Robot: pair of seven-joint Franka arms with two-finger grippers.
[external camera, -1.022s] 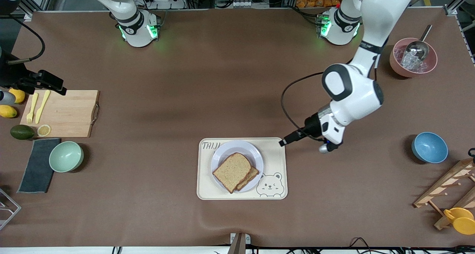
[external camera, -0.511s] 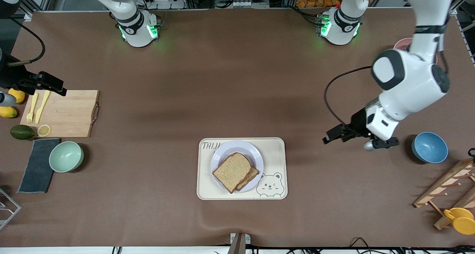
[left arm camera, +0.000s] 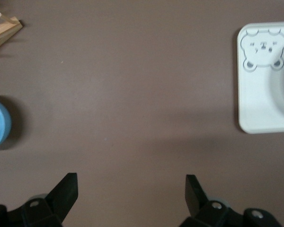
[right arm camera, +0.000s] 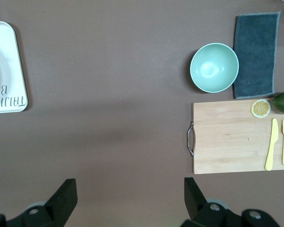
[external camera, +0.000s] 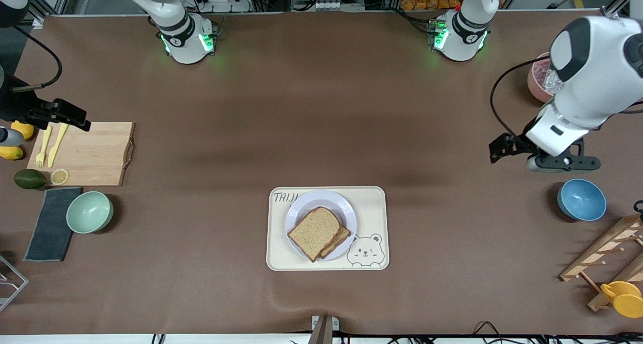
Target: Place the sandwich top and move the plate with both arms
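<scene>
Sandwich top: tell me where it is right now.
In the front view the sandwich top lies on the plate, partly covering another bread slice. The plate sits on the bear tray at mid-table, near the front camera.

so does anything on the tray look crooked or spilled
Nothing is spilled. The one oddity: the brown wholegrain top slice sits skewed on the slice beneath, whose corner pokes out toward the bear print. Both rest on the small round white plate in the cream rectangular tray. The open left gripper is over bare table.
</scene>
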